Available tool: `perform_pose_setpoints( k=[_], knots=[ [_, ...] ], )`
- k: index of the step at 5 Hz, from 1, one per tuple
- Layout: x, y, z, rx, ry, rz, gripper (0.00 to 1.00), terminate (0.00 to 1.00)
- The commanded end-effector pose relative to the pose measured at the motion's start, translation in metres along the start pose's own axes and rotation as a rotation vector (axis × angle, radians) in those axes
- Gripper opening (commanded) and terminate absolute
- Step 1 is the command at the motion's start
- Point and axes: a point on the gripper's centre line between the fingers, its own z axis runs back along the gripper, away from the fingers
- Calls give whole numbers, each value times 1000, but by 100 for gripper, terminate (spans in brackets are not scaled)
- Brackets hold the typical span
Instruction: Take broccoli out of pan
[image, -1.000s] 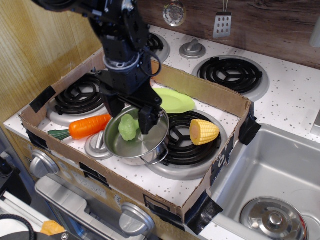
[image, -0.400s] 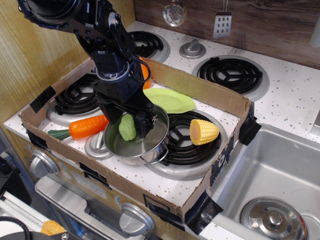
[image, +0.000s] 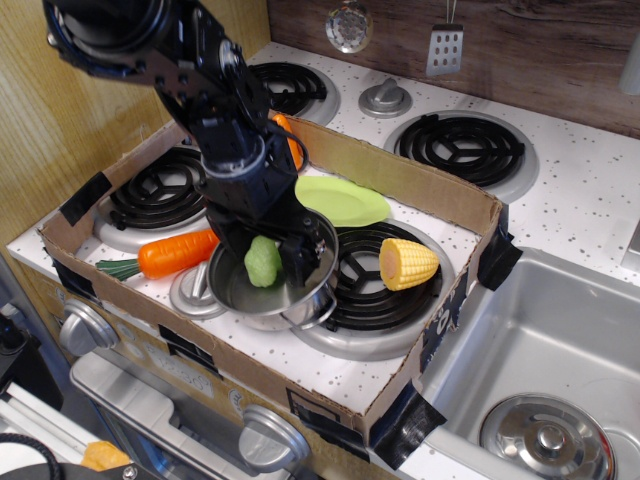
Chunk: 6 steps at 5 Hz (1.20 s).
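Observation:
The broccoli (image: 263, 262), a small light-green bumpy floret, lies inside the pan (image: 303, 303), a shiny steel pot with loop handles on the front burner. My gripper (image: 266, 268) reaches down into the pan from above. Its black fingers (image: 298, 262) stand on either side of the broccoli, close to it, and look open. The left finger is partly hidden behind the pan's rim and the arm.
A carrot (image: 180, 252) lies left of the pan beside a steel stove knob. A corn cob (image: 407, 263) lies to the right and a light-green plate (image: 345, 200) behind. A cardboard wall (image: 400, 180) rings the area. A sink (image: 550, 330) is at right.
My gripper has moved slightly left and then lowered into the pan, so the fingers now straddle the broccoli. The broccoli has stayed in the pan.

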Motion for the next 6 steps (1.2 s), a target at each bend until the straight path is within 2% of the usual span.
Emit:
perform_pose_setpoints(
  k=[1, 2, 3, 4, 6],
  knots=[
    [3, -13, -6, -39, -49, 11, 100, 0],
    [3, -12, -7, -44, -57, 11, 100, 0],
    [4, -10, -1, -34, -51, 16, 0, 0],
    [8, -9, 9, -26, -34, 4, 0, 0],
    [31, 3, 57, -30, 18, -24, 0, 0]
  ],
)
